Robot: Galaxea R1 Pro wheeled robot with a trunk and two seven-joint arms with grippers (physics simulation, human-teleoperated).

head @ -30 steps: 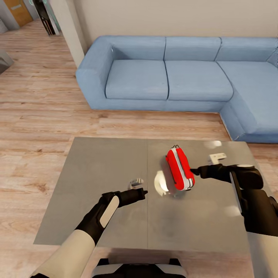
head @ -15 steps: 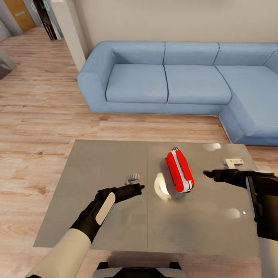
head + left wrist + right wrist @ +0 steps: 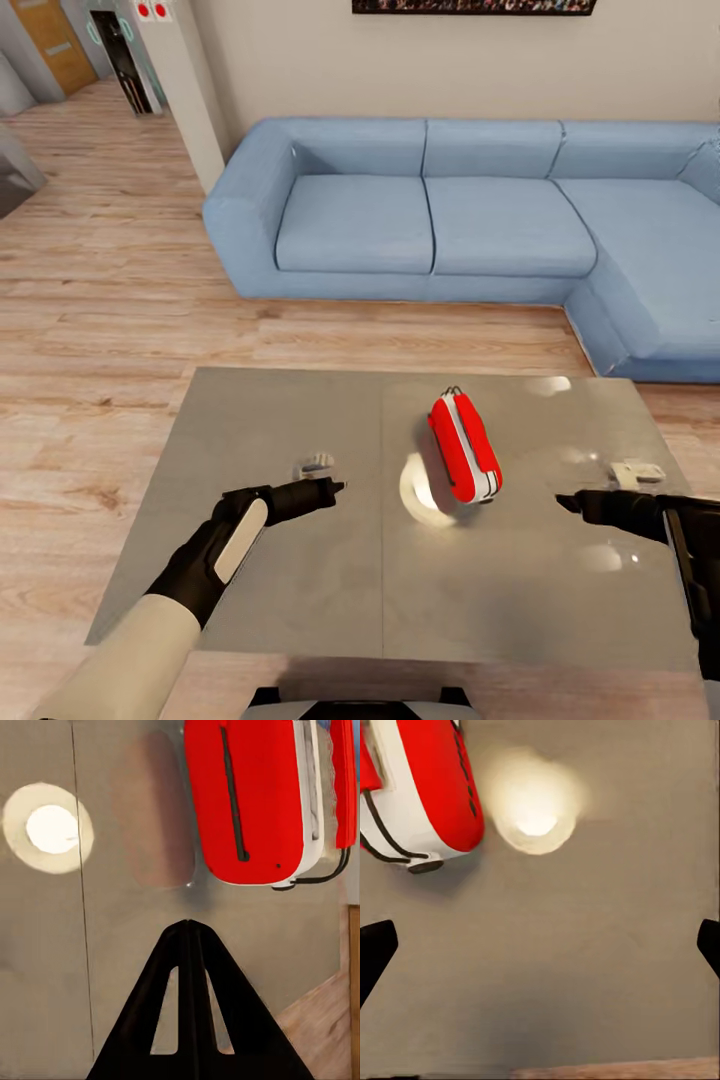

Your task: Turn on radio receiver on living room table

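- The radio receiver stands mid-worktop, red and white.
- Your left tool is pinched together; your right tool is spread apart.
- Blue sofa and plank floor lie beyond.

The bench sits directly before me, and the radio receiver stands on it, a little right of the bench's middle and toward its far half. My left end effector hangs over the bench to the left of the radio receiver, well apart from it; my right end effector hangs over the bench to the radio's right and slightly nearer me, also apart from it. Behind the bench lies a strip of floor, and behind that the sofa stands against the wall, its right end turning forward beside the bench's far right corner.
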